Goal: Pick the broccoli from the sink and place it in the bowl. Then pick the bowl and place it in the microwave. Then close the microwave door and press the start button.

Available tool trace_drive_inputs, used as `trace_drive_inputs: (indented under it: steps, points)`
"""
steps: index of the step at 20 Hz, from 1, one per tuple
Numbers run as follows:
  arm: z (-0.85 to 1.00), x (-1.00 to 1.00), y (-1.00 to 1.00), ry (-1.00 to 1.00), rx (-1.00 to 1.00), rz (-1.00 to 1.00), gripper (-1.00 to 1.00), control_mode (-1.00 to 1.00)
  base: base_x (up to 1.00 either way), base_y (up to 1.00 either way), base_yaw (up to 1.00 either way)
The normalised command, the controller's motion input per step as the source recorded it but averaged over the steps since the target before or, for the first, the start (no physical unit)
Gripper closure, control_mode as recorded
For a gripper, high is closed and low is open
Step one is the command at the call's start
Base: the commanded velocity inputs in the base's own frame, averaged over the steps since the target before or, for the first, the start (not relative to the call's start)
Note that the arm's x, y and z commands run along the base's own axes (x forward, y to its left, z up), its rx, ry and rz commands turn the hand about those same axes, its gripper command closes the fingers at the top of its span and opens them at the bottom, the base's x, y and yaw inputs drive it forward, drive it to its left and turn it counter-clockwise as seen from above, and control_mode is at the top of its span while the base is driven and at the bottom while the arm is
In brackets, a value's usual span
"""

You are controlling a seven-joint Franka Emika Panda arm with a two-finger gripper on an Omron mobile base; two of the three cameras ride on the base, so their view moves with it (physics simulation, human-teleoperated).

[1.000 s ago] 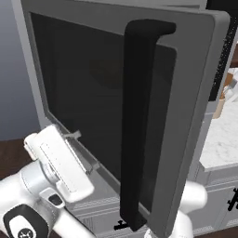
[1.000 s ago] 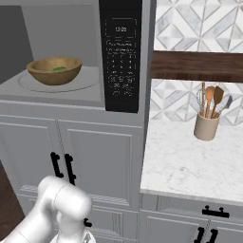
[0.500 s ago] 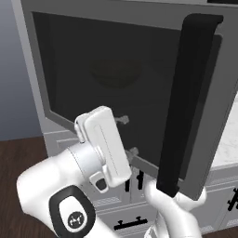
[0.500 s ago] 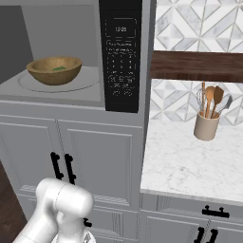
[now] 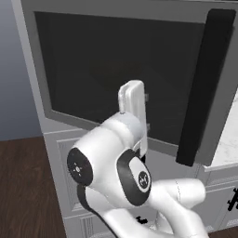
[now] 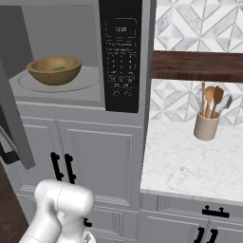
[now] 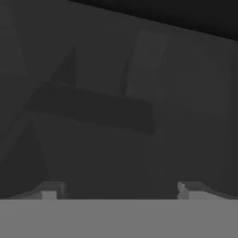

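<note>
The wooden bowl point(image 6: 53, 70) sits on the turntable point(image 6: 71, 85) inside the microwave point(image 6: 90, 28), with a bit of green broccoli point(image 6: 59, 69) showing in it. The microwave door point(image 5: 121, 69) stands partly open, its dark window facing me and its black bar handle point(image 5: 204, 88) at the right; its edge point(image 6: 16, 133) shows at the left of the right base view. My gripper point(image 5: 147, 112) is against the door's window, low and near the middle. In the hand view the gripper point(image 7: 120, 189) is open with nothing between its fingertips point(image 7: 51, 188). The sink is out of view.
The black keypad panel point(image 6: 121, 52) is on the microwave's right side. Gray cabinet doors with black handles point(image 6: 61, 167) stand below it. To the right, a marble counter point(image 6: 190, 161) carries a crock of utensils point(image 6: 207, 124) under a dark wood shelf point(image 6: 197, 65).
The door has swung further toward the microwave, and its edge now shows in the right base view. My hand has risen and turned upright against the window.
</note>
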Motion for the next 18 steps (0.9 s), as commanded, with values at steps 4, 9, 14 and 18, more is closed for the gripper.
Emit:
trace_drive_inputs:
  steps: [4, 9, 14, 18]
  points:
    - [0.04, 0.87, -0.22, 0.01, 0.16, 0.47, -1.0, -1.0, 0.0, 0.0, 0.0]
    - [0.0, 0.83, -0.04, 0.04, 0.12, 0.48, -1.0, -1.0, 0.0, 0.0, 0.0]
    - [0.0, 0.81, 0.0, 0.09, 0.09, 0.43, -1.0, -1.0, 0.0, 0.0, 0.0]
    - [0.0, 0.79, 0.1, 0.13, 0.07, 0.36, -1.0, -1.0, 0.0, 0.0, 0.0]
